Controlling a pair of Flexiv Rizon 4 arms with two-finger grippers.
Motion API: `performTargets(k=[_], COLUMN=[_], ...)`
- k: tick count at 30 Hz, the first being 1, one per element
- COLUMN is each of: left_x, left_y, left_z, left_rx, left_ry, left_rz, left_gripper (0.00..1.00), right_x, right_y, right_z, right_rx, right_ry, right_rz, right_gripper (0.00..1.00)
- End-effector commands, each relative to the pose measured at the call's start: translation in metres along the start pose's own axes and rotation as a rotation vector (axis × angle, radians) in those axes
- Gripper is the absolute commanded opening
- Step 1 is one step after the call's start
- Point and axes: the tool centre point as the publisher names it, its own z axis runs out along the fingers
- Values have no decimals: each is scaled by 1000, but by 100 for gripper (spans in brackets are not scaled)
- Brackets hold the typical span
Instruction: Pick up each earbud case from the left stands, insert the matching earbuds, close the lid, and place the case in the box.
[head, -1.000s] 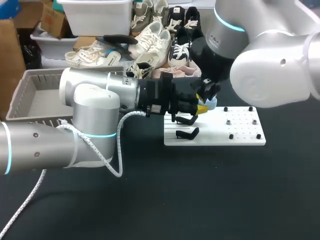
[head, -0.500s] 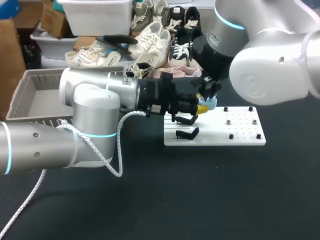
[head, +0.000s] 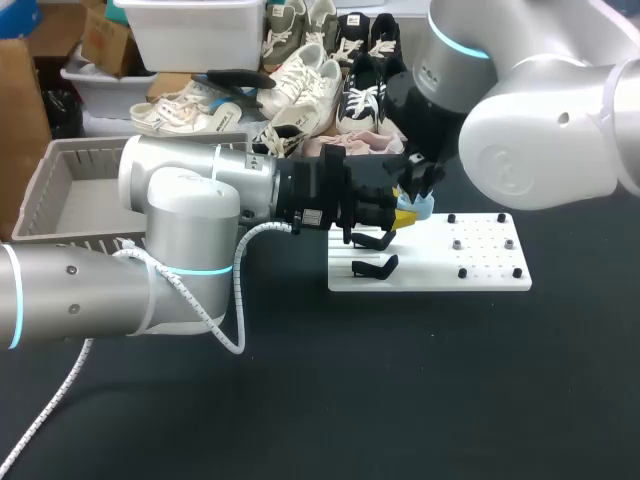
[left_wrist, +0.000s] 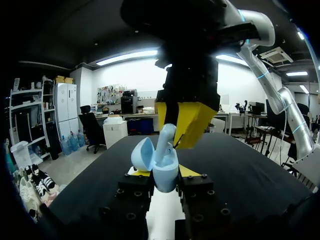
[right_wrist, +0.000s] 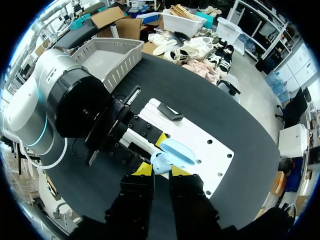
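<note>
While the left pincer (left_wrist: 164, 173) grips the open blue earbud case (left_wrist: 166, 181) over the white stand board (head: 485, 272) on the worktop (head: 400, 400), the right pincer (right_wrist: 160, 169), closed narrowly, holds an earbud (left_wrist: 166, 141) down into it.

Head view — earbud case (head: 424, 206): you see only a pale blue sliver, the rest behind both grippers | left gripper (head: 398, 214): tips seemingly masked by its own body | basket (head: 60, 185): near wall behind the left arm (head: 180, 225) | right wrist view — right gripper (right_wrist: 161, 171): its load, if any, too small to tell.
</note>
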Motion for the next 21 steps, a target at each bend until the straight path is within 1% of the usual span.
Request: performTargets(k=[1,21], left_x=[0,0], left_y=[-2,-2], left_z=[0,0], left_rx=[-5,-5], left_ry=[-1,-1], left_rz=[1,1], left_gripper=[0,0], right_x=[3,4], right_y=[1,7], right_z=[-1,2], right_rx=[5,-2], right_ry=[0,9], right_rz=[3,-1], right_gripper=[0,0])
